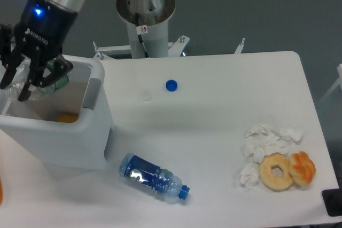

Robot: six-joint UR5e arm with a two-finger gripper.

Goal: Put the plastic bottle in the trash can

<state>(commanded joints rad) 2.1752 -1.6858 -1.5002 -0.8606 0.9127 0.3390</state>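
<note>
The trash can is a large white bin at the left of the table, open at the top, with grey trim on its right side. My gripper hangs over the bin's opening, pointing slantwise down. It is shut on the plastic bottle, a small clear crinkled bottle with a green label. The bottle lies roughly level across the fingertips, above the bin's inside. An orange object lies at the bottom of the bin.
A clear bottle with blue label and blue cap lies in front of the bin. A loose blue cap and a clear cap lie mid-table. Crumpled tissues, a doughnut and a pastry sit at the front right. The robot base stands behind.
</note>
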